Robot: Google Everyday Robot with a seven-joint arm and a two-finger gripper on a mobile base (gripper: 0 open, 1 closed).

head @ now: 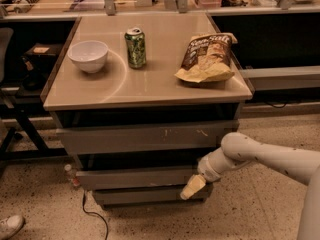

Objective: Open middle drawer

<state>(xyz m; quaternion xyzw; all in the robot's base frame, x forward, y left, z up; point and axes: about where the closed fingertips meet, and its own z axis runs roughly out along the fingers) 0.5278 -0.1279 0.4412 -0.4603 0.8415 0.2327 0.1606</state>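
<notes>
we note a smooth white arm [265, 156] reaching in from the right. its pale, wedge-shaped end effector [192, 186] sits at the right end of the middle drawer [135, 177], a flat matte grey front below the taller scratched front [150, 136]. whether it grips or is spread, we cannot tell. on the glossy tan worktop [150, 84]: a round white bowl [88, 55], a green can [135, 47], a crinkled chip bag [207, 58].

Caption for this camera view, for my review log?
Robot gripper at the right end of the middle drawer front, below a tabletop holding a bowl, a can and a chip bag.
</notes>
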